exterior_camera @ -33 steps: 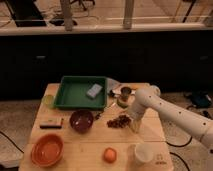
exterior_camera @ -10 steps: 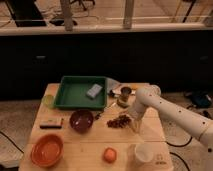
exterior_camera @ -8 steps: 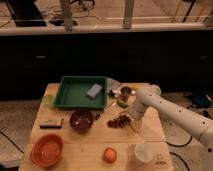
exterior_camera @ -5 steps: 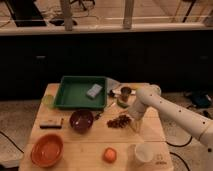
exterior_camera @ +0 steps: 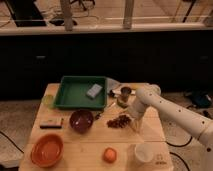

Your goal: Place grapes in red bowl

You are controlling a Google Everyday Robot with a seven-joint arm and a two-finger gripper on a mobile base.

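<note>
Nothing has shifted: the gripper [exterior_camera: 134,123] still hangs just right of the grapes [exterior_camera: 119,121] mid-table. Grasping is pending; next comes carrying them to the red bowl [exterior_camera: 47,149].

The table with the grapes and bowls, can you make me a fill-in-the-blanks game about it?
1. The small bunch of dark reddish-brown grapes lies on the light wooden table, not yet in the ____ bowl.
2. The white arm's gripper is low beside the grapes, on their ____ side in the camera view.
3. The small grey block lies inside the ____ rectangular tray.
4. The round orange fruit sits just left of the ____ cup.

Missing words: red; right; green; white
</note>
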